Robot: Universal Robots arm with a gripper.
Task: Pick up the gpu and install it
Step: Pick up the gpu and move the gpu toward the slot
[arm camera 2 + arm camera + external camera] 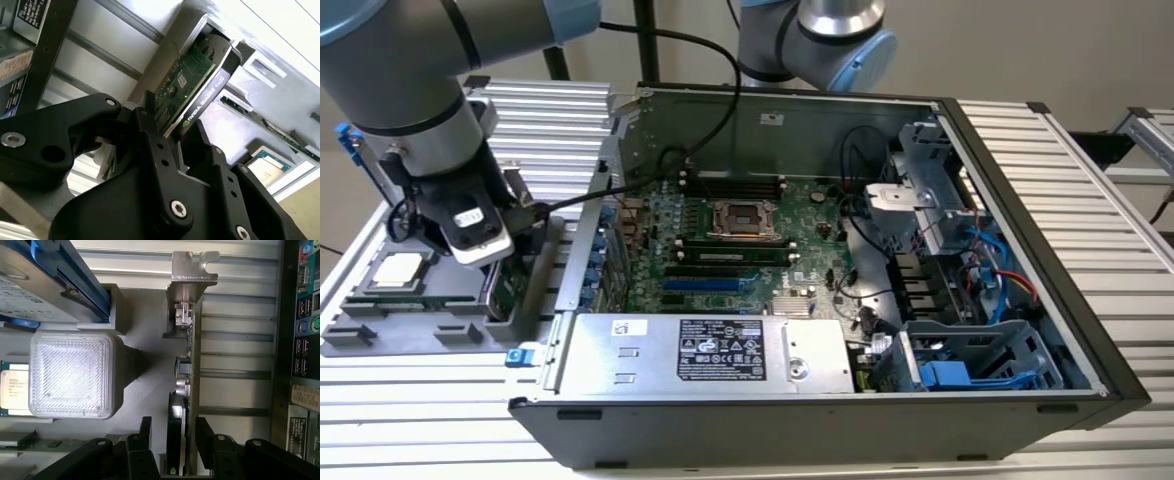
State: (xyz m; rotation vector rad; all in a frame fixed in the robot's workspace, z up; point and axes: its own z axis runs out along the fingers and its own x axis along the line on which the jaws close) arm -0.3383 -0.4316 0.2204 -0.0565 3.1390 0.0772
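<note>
The gpu [192, 365] stands on edge in a slot of the grey tray [145, 315], its silver bracket [192, 270] at the far end. In the second wrist view the gpu [185, 80] shows its green board and black cover. My gripper [172, 427] straddles the card's near end, one finger on each side; a gap shows on the cover side, so it is open. In the exterior view my gripper [491, 255] is lowered into the tray [400, 335] at the exterior view's left, beside the open computer case [1014, 250].
A square silver CPU chip [400, 268] lies in the tray near the gripper, and a hard drive with a blue frame [45, 275] sits beside it. Inside the case are the motherboard [747, 250] with its blue slot [700, 285], the power supply [707, 350] and cables.
</note>
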